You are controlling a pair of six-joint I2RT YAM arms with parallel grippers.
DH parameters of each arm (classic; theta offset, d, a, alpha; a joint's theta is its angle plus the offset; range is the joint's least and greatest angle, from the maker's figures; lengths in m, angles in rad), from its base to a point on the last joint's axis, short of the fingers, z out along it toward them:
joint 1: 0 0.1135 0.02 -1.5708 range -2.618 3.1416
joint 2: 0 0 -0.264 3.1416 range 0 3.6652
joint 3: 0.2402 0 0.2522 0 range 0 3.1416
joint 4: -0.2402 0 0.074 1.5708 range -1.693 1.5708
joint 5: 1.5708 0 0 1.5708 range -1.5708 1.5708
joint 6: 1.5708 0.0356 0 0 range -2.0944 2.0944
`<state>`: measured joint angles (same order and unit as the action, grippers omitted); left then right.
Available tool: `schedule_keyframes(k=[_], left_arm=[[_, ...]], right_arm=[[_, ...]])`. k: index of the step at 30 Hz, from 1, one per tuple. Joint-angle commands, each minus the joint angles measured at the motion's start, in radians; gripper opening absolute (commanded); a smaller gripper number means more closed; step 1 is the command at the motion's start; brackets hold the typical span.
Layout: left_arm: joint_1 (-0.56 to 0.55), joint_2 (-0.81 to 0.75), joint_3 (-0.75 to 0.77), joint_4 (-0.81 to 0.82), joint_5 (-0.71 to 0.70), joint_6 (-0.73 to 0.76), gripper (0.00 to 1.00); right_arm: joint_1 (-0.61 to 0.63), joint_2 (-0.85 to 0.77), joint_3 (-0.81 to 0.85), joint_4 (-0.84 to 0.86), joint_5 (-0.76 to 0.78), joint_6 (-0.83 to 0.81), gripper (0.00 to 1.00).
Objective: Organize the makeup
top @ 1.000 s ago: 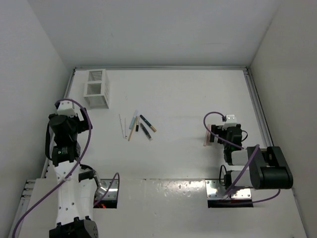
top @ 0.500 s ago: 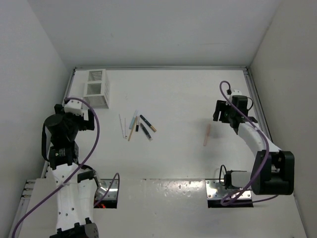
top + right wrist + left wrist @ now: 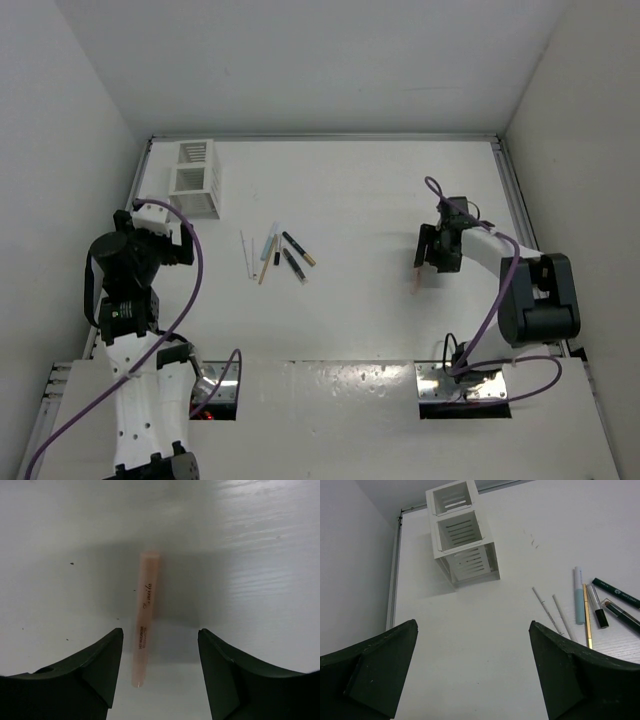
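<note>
While the table (image 3: 380, 190) carried its load just where it had lain a second before, the right arm (image 3: 505, 262) had made the large move. Half a second earlier it had been stretched out toward 3 o'clock, clear of the work. Now it had swung back in and down at 3 o'clock. The left arm (image 3: 125, 280) had hardly shifted in that half second; a second before, its wrist had pointed another way, and it now faced the holder and the loose makeup.

The holder (image 3: 194, 178) stood unmoved at 10 o'clock, and nothing poked out of it in the top view.

The left end effector (image 3: 472, 630) was spread wide with only bare table between its fingers, hanging short of the holder. The right end effector (image 3: 157, 632) was partly closed and still closing. It had come low over the stray pink stick, one finger on either side, and I could not tell that either touched it.

The sticks (image 3: 272, 255) lay in a loose fan toward 9 o'clock, at about 5 o'clock from the holder, none of them disturbed. The pink stick (image 3: 146, 605) lay flat and alone at 3 o'clock, well apart from the rest, running lengthwise down the gap between the right fingers.

By my reading, the right arm had lined up to pick the stray, and a squeeze would have pinched it across its width. With nothing seen in the holder, the sorting looked barely begun.
</note>
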<state>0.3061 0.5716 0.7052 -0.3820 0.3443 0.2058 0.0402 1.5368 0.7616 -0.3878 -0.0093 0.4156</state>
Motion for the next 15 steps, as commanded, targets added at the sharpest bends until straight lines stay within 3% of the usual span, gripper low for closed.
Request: schedule_keyframes(k=[1,6,9,10,11,15], left_arm=[[-0.009,-0.015,0.005,0.008,0.015,0.007,1.0],[-0.009,-0.024,-0.004,0.008,-0.004,0.007,1.0],[-0.009,-0.024,-0.004,0.008,-0.014,0.007,1.0],[-0.009,-0.024,-0.004,0.008,-0.014,0.007,1.0],[-0.009,-0.024,-0.004,0.008,-0.014,0.007,1.0],[-0.009,-0.024,-0.004,0.008,0.015,0.007,0.95]], right_arm=[[0.033,0.039,0.044,-0.019,0.025,0.028,0.62],[0.047,0.111,0.071,-0.058,0.057,0.029,0.5],[0.052,0.16,0.113,-0.106,0.057,0.022,0.26],[0.047,0.167,0.122,-0.109,0.048,0.022,0.09],[0.049,0.171,0.12,-0.108,0.046,0.015,0.02],[0.062,0.089,0.097,-0.025,-0.042,-0.058,0.0]])
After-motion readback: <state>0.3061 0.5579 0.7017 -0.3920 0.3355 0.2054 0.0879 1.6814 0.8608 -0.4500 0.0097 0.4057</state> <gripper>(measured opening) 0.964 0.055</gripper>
